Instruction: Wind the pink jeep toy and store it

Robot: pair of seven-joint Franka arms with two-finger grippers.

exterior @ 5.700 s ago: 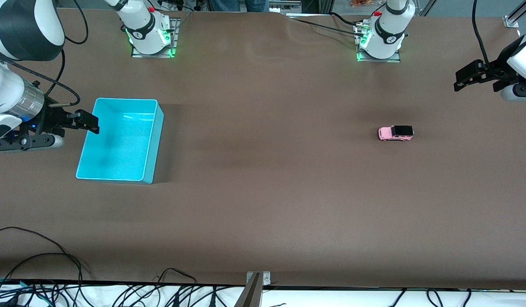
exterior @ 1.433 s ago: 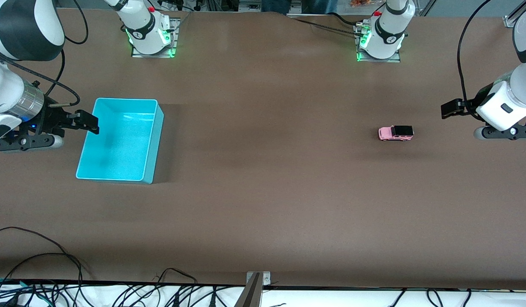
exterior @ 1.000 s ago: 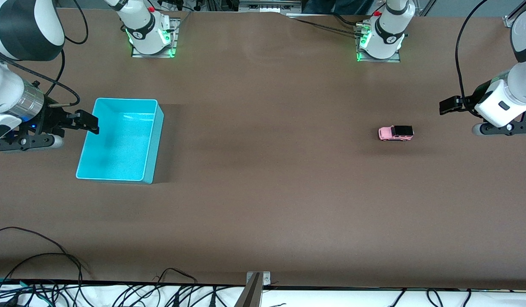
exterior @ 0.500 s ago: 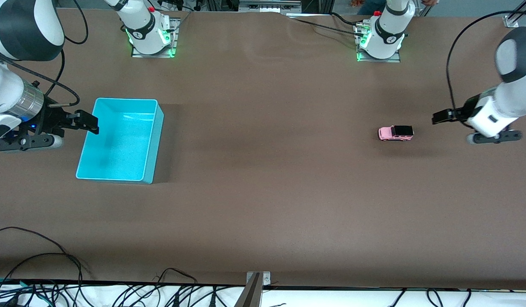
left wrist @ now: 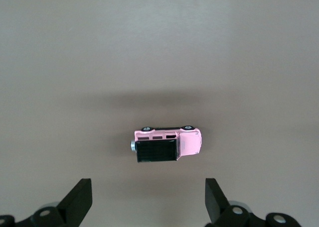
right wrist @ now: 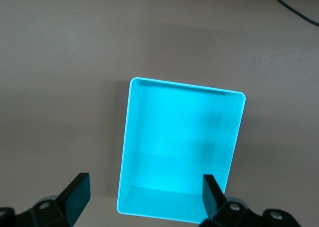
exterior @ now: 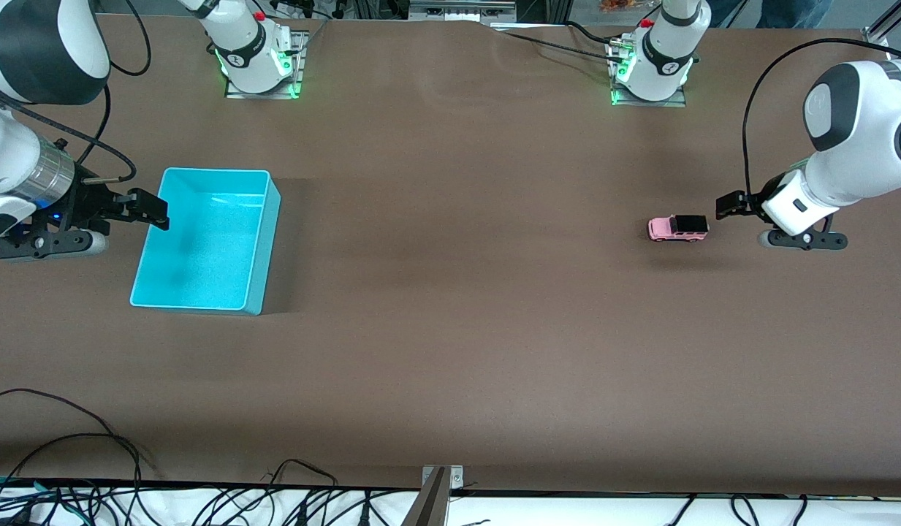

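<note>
Your brown bench (exterior: 450, 329) carries the pink jeep toy (exterior: 677, 228) at frame right; the left tool (exterior: 728, 207), fingers wide, has closed in beside it, while the right tool (exterior: 149, 208) waits wide over the turquoise bin (exterior: 264, 241).

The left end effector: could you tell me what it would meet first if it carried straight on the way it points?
Probably the pink jeep toy, framed between the left end effector's open fingers; nothing else shows in between, though depth is unclear.

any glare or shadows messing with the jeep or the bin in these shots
Front view: the jeep is sharp, with a soft shadow on the table nearer the camera; the bin shows a faint pale streak inside. Left wrist view: a dark band of shadow lies beside the jeep. Right wrist view: the bin glows overbright.
</note>
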